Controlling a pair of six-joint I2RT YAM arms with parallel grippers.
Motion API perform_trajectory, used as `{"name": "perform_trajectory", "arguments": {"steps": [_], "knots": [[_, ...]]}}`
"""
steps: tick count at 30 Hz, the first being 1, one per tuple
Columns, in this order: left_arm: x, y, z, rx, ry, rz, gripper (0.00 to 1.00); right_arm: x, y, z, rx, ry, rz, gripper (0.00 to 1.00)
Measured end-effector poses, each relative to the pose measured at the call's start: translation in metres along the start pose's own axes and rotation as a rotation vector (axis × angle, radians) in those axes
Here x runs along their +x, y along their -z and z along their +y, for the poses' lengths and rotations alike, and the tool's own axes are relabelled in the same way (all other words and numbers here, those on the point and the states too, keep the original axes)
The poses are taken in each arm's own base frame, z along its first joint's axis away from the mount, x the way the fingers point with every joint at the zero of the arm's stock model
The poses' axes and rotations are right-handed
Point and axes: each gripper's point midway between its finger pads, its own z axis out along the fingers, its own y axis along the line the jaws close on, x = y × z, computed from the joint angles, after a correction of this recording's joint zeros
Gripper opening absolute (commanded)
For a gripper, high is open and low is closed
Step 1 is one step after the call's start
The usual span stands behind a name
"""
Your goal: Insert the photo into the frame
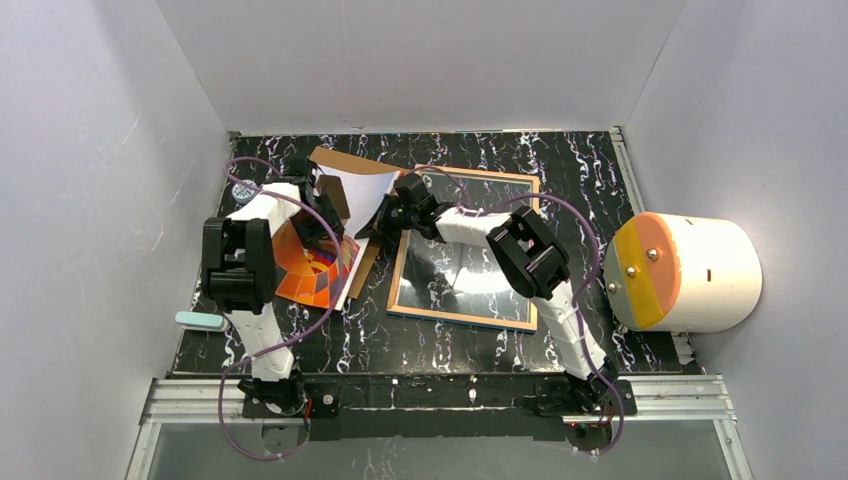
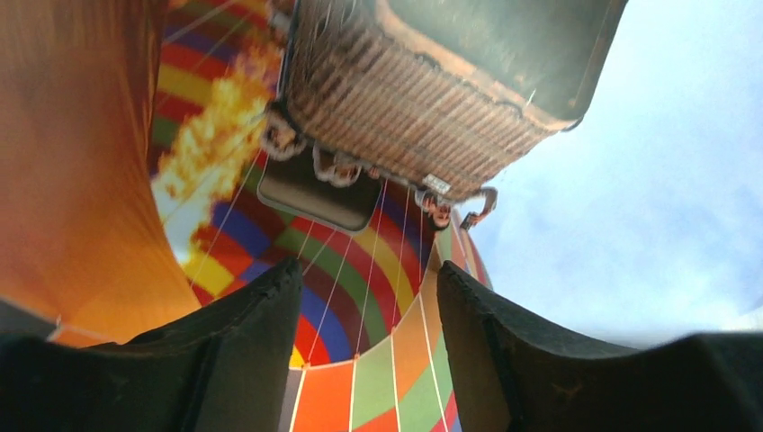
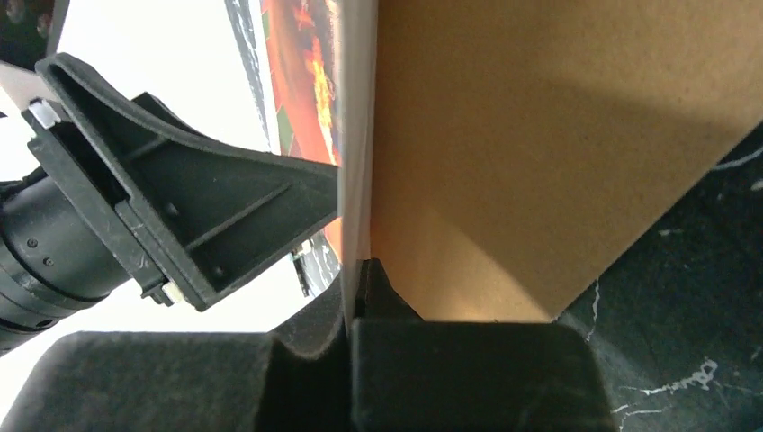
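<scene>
photo (image 1: 318, 268): in the top external view it lies beside the frame (image 1: 462, 319), not in it. its near half rests on the brown backing board (image 1: 335, 162). its far half is curled up, pale printed sky showing. the left gripper (image 1: 325, 215) stands over the flat half, with the print directly beneath its jaws. the right gripper (image 1: 383, 228) sits at the raised edge, and the frame lies on the side of its jaws away from the left gripper. the frame lies flat with its glass bare.

left wrist view: the jaws of the left gripper (image 2: 367, 270) are apart, with nothing clamped. the photo (image 2: 360, 108) fills the field beyond the fingertips (image 2: 261, 342) and shows through the gap between them. whether the tips touch the print cannot be told.

right wrist view: the jaws of the right gripper (image 3: 358, 270) are together. the white edge of the photo (image 3: 357, 135) runs down into the seam between them, so the grip is judged to be on the photo. the backing board (image 3: 540, 135) stands just to the right of the jaws, apparently outside them. one left-arm finger (image 3: 207, 207) is close on their left.

progress: early, as judged. the photo is gripped at one edge and partly lifted. separating it fully from the board, carrying it across and laying it on the glass are not yet done.
</scene>
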Motion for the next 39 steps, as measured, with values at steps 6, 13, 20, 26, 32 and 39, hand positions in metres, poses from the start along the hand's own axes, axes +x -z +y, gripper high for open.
{"name": "perform_trajectory", "arguments": {"steps": [6,13,20,26,32,39], "knots": [[-0.014,0.036,-0.01,0.027,0.01,-0.05,0.73,-0.018,0.006,0.01,-0.047,0.029,-0.042,0.01],[-0.034,0.102,-0.018,0.096,0.057,-0.182,0.98,-0.056,0.047,0.051,-0.144,0.049,-0.136,0.01],[-0.004,0.121,-0.018,0.208,0.194,-0.161,0.98,-0.099,0.099,0.091,-0.258,0.02,-0.246,0.01],[0.025,0.101,-0.04,0.376,0.41,-0.062,0.97,-0.106,0.11,0.096,-0.274,-0.056,-0.259,0.01],[0.011,0.114,-0.053,0.508,0.602,-0.139,0.98,-0.106,0.109,0.091,-0.255,-0.121,-0.245,0.01],[-0.007,0.146,-0.056,0.652,0.744,-0.271,0.98,-0.115,0.113,0.079,-0.218,-0.195,-0.246,0.01]]}}
